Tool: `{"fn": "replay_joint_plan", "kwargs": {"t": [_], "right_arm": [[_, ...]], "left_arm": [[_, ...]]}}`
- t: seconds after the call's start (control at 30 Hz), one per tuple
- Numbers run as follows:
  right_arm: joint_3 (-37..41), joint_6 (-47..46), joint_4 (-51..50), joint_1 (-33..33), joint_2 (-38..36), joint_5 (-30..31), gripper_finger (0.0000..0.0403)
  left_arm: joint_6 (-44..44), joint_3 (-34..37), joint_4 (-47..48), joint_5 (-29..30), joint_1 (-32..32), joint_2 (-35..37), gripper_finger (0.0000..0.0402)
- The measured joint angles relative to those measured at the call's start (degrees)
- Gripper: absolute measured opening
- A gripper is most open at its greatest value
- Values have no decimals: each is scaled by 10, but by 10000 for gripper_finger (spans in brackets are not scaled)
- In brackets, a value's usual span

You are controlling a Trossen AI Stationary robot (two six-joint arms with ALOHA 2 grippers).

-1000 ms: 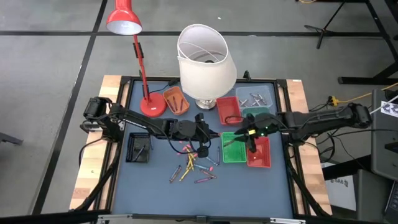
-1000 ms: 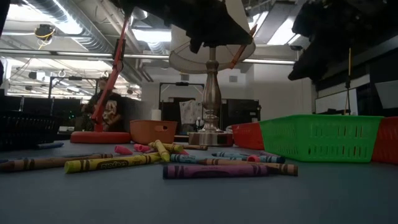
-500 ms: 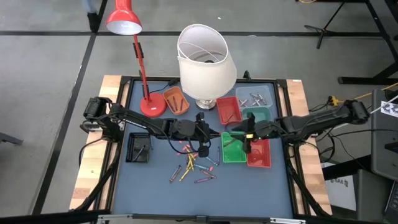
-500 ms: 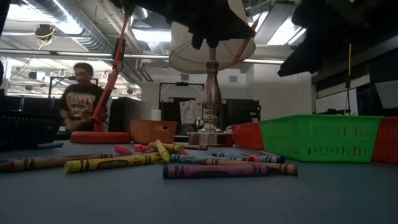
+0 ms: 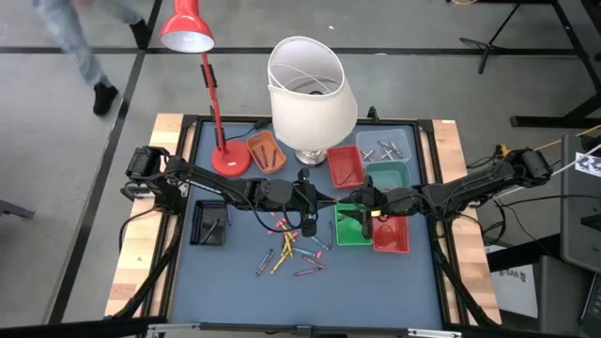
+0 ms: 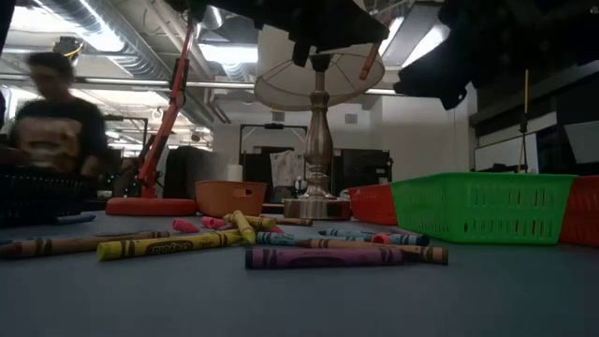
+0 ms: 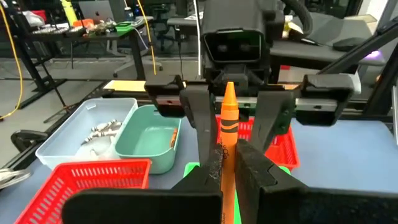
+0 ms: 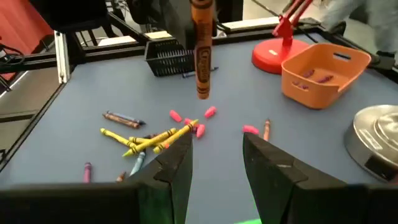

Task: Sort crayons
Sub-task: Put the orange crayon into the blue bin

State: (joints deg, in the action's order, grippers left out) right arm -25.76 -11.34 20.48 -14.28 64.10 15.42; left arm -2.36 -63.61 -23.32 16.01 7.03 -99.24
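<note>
Left gripper [image 7: 227, 163] pinches an orange crayon [image 7: 227, 134] upright, mid-desk, above the loose crayons [image 5: 293, 252].
Right gripper [image 8: 214, 163], fingers apart and holding nothing, faces it from just beside, over the green basket [image 5: 349, 233]. Loose crayons lie scattered toward the desk's near edge.

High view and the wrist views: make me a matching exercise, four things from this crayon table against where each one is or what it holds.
1. orange crayon
2. pale blue tray
3. orange tray
4. yellow crayons

A. loose on the table
B. beside the red lamp base
C. gripped upright by the left gripper, facing the open right gripper
D. holds grey crayons

Pairs: 1-C, 2-D, 3-B, 4-A
</note>
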Motion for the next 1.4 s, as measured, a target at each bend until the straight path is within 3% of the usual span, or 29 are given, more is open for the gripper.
{"fn": "replay_joint_plan", "kwargs": {"t": [0.23, 0.77, 1.1, 1.4], "right_arm": [[0, 13, 58, 0, 13, -46, 140], [-8, 14, 205, 0, 84, -19, 140], [-51, 29, 217, 0, 121, -19, 139], [-52, 30, 208, 0, 121, -34, 72]], "left_arm": [[0, 0, -1, 0, 0, 0, 2], [0, 0, -35, -7, 6, 0, 2], [0, 0, -33, -9, 10, 0, 2], [-1, 0, -31, -12, 15, 0, 2]]}}
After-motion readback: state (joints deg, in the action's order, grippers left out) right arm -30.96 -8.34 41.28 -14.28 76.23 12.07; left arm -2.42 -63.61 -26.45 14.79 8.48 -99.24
